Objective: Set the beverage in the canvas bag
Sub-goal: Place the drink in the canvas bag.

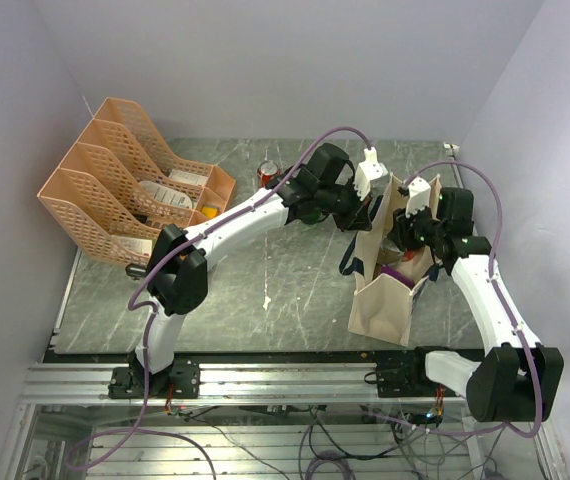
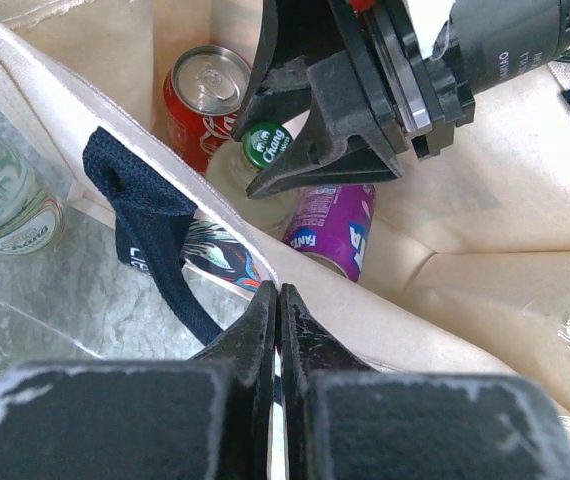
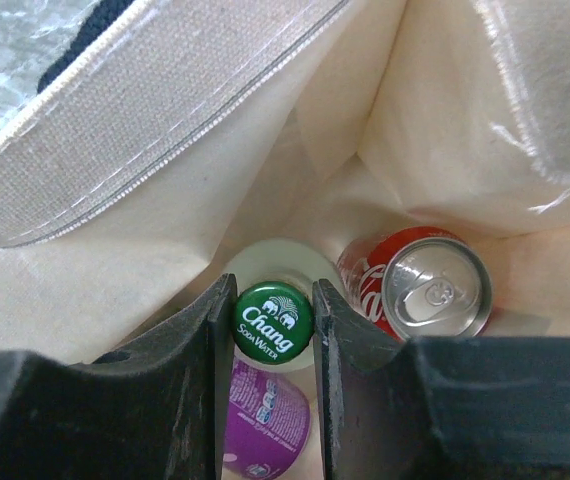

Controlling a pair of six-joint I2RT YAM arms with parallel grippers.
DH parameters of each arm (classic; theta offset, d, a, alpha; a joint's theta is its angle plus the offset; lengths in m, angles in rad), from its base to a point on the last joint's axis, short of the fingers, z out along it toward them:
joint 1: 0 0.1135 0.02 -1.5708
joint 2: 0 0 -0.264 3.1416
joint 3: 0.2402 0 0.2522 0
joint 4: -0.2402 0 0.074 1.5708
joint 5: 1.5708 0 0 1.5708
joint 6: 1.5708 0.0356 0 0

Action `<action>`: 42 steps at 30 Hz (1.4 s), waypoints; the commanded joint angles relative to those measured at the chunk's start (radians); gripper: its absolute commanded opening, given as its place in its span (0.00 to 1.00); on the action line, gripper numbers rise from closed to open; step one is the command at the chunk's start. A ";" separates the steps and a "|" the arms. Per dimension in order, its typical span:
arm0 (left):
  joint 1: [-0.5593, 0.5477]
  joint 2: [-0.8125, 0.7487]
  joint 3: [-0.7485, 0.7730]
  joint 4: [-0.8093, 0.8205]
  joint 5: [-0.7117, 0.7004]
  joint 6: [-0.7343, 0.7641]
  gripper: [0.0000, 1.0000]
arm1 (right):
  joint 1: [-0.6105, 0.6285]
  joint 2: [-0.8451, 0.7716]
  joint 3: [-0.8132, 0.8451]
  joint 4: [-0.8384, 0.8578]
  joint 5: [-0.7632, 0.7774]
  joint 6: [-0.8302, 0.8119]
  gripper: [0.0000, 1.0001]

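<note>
on the right half of the table (image 1: 295,300), between the two arms: canvas bag (image 1: 383,300), upright, mouth spread wide.

inside the bag, low down:
- red can (image 3: 430,285), standing upright, silver top showing.
- purple can (image 3: 265,420), lying on its side.
- bottle (image 3: 272,322) with a green cap, upright, just beside the red can and partly over the purple one. impossible to tell whether resting on the bottom or hanging.

right gripper (image 3: 273,292) reaching down inside the bag, clamped on the bottle at its cap, one finger on each side.

left gripper (image 2: 278,300) at the bag's near rim, fingers pressed together on the cloth edge, just beside a dark blue strap (image 2: 150,225).

outside the bag, on the table near its wall: clear bottle (image 2: 5,195) with a pale label, apart from the cloth.

farther back, behind the left arm: lone can (image 1: 267,172), red, upright on the table.

at the back left: orange file trays (image 1: 105,190), leaning, slots open upward. pale packets in the nearer slots, too small to tell what kind.
</note>
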 commanded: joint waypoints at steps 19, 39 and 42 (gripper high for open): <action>0.002 -0.020 -0.001 0.006 0.016 0.024 0.07 | 0.011 -0.083 -0.123 0.219 0.054 0.018 0.00; 0.001 -0.030 -0.008 0.012 0.016 0.031 0.07 | 0.010 -0.079 -0.060 0.093 0.071 -0.005 0.52; 0.001 -0.030 -0.007 0.014 0.018 0.029 0.07 | 0.009 -0.091 -0.050 0.070 0.064 -0.010 0.56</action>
